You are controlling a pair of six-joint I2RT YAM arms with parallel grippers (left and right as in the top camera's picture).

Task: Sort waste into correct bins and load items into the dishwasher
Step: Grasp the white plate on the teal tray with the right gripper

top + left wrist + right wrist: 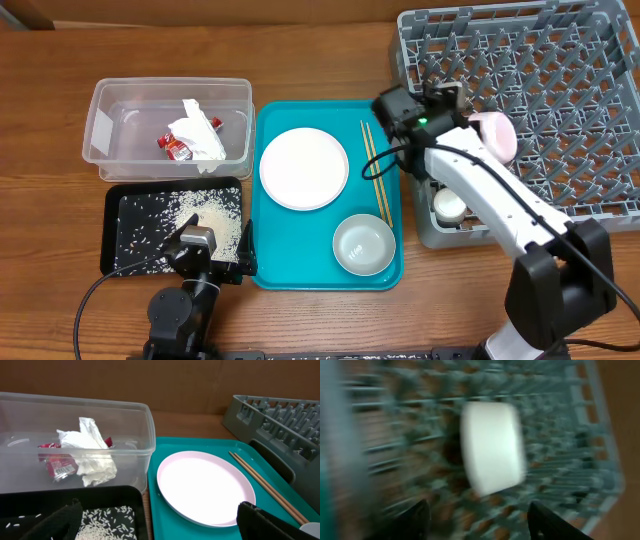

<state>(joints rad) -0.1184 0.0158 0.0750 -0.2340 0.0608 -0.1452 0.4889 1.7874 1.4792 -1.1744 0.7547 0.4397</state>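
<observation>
The clear tub (100, 125) holds the crumpled napkin (200, 135) and the red sauce packet (178, 147); both also show in the left wrist view, napkin (90, 452) and packet (57, 462). Rice (205, 222) lies in the black tray (112, 235). The white plate (303, 167), chopsticks (376, 170) and white bowl (363, 244) sit on the teal tray. A pink bowl (495, 135) lies on its side in the dish rack (580, 120), blurred in the right wrist view (492, 447). The small cup (450, 205) is at the rack's near left corner. My left gripper (215, 255) (160, 527) is open and empty, over the black tray's right edge. My right gripper (443, 98) (480, 520) is open and empty over the rack, beside the bowl.
The teal serving tray (272, 275) lies between the black tray and the rack. The rack's raised left wall (420, 215) stands right beside the teal tray. The right wrist view is motion-blurred. The table is wooden.
</observation>
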